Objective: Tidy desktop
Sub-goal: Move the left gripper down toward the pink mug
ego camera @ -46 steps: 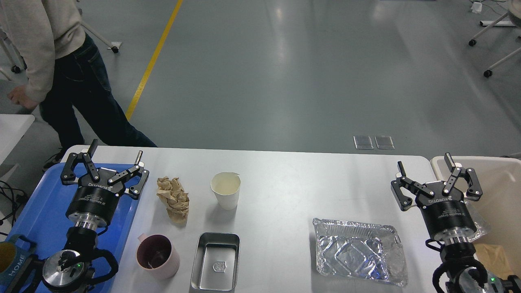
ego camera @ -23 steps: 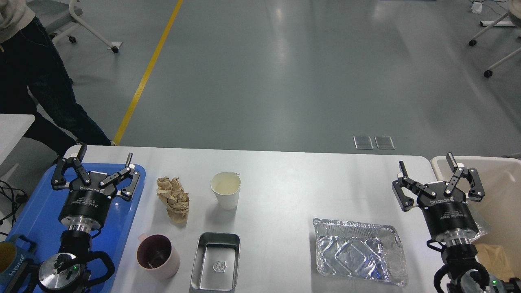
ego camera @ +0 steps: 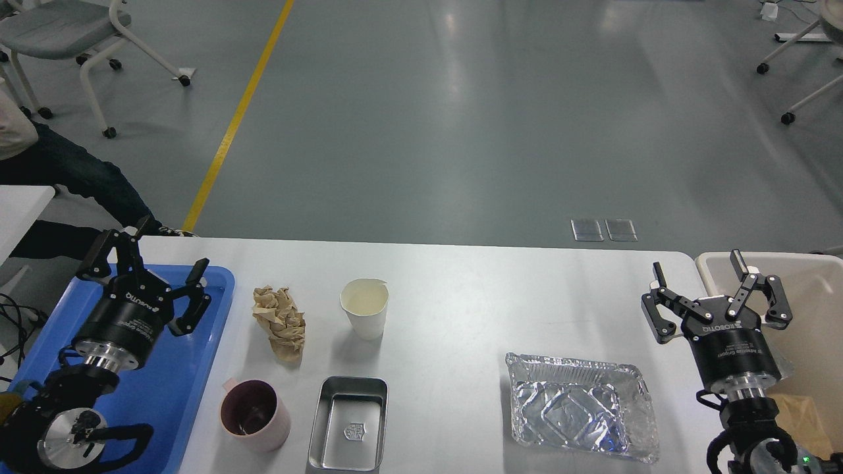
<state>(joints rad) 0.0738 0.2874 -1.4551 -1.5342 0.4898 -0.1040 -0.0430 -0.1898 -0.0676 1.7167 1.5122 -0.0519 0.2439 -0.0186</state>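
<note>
Crinkled foil tray [ego camera: 579, 411], crumpled brown paper [ego camera: 281, 322], smooth steel tin [ego camera: 349, 423] on white desktop [ego camera: 461, 303]; left gripper [ego camera: 155, 266], right gripper [ego camera: 701, 284] both spread, empty; pink mug [ego camera: 255, 416] handle visible.

The white desktop [ego camera: 461, 296] lies flat, rounded corners, apparently still cluttered.
</note>
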